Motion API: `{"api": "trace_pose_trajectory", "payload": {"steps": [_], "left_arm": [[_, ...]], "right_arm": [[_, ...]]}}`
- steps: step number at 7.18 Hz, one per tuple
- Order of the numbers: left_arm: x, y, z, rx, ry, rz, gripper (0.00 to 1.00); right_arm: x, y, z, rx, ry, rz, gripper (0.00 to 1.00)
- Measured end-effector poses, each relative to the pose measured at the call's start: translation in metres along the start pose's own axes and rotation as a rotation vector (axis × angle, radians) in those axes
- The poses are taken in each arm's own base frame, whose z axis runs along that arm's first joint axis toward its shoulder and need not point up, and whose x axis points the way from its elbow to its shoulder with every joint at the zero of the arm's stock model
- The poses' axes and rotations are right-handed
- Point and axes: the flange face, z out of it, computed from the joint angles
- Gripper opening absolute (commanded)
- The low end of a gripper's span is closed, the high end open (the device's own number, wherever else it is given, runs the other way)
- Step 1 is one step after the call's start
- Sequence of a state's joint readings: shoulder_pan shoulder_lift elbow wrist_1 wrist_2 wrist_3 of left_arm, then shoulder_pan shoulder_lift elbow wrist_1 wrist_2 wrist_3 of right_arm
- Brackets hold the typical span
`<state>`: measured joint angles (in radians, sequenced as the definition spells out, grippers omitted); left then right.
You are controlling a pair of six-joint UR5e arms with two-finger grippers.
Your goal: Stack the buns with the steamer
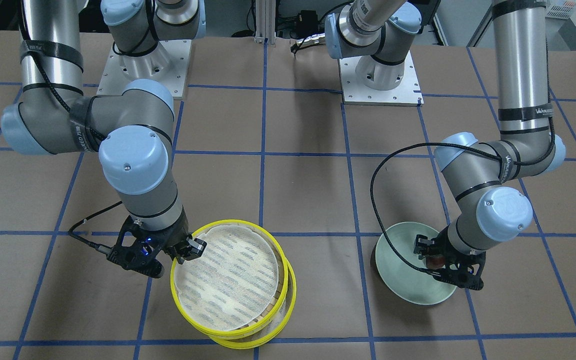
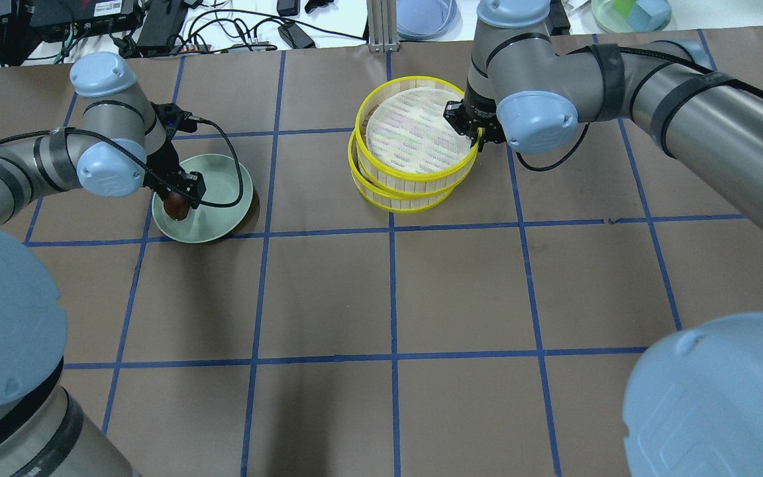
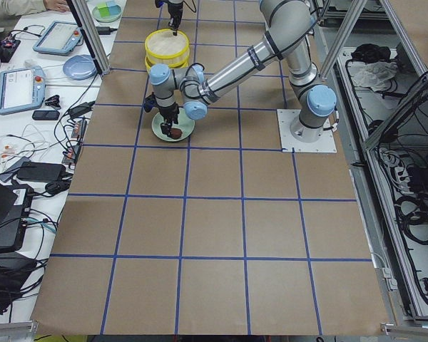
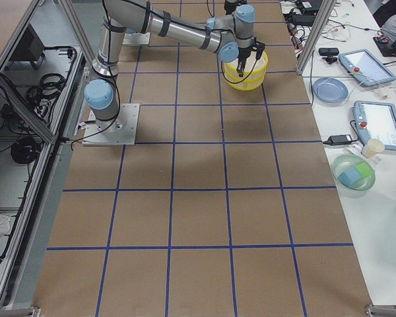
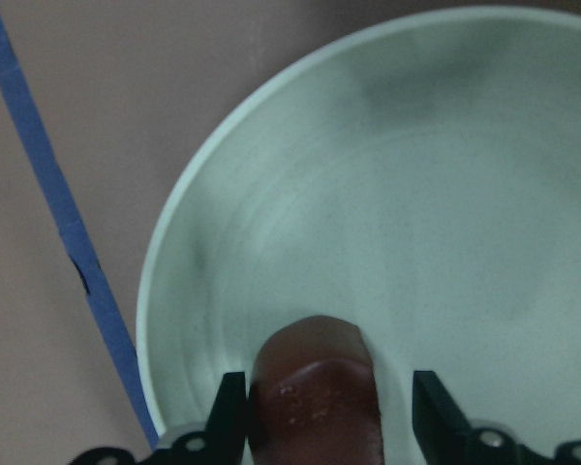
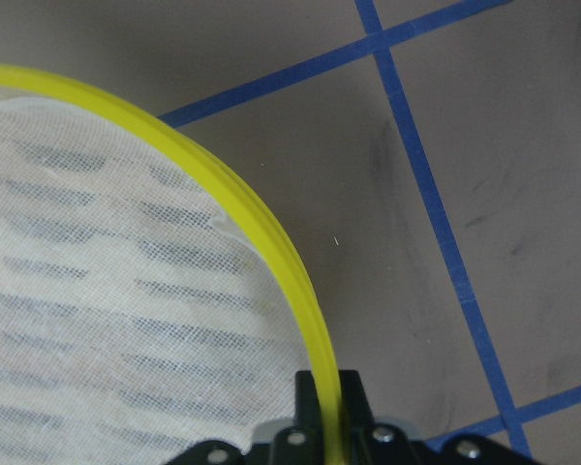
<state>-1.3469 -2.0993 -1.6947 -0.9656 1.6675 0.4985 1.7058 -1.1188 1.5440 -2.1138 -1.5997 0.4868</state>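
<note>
The dark reddish-brown bun (image 2: 176, 207) lies at the near-left side of the pale green plate (image 2: 222, 205). My left gripper (image 2: 179, 199) is open and straddles it; in the left wrist view the bun (image 5: 315, 397) touches the left finger (image 5: 230, 417), with a gap to the other. My right gripper (image 2: 464, 126) is shut on the yellow rim (image 6: 271, 242) of the upper steamer tier (image 2: 414, 132). That tier sits offset on the lower tier (image 2: 381, 192), and its liner is bare. The cream bun is out of view.
The brown table carries a blue tape grid (image 2: 391, 291). A black cable (image 1: 375, 200) loops from my left wrist over the plate (image 1: 398, 270). Two white base plates (image 1: 380, 80) stand at the robot's side. Cables and bowls lie beyond the table's far edge (image 2: 222, 26).
</note>
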Motion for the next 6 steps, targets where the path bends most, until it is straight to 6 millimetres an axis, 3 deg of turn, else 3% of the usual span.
{"api": "trace_pose_trajectory", "payload": {"steps": [3, 6], "left_arm": [[-0.002, -0.004, -0.007, 0.011, -0.001, -0.020, 0.00], [-0.007, -0.014, -0.052, 0.086, 0.011, -0.089, 0.00]], "right_arm": [[-0.003, 0.001, 0.006, -0.004, -0.002, 0.018, 0.00], [-0.009, 0.003, 0.013, -0.007, -0.005, 0.015, 0.00]]}}
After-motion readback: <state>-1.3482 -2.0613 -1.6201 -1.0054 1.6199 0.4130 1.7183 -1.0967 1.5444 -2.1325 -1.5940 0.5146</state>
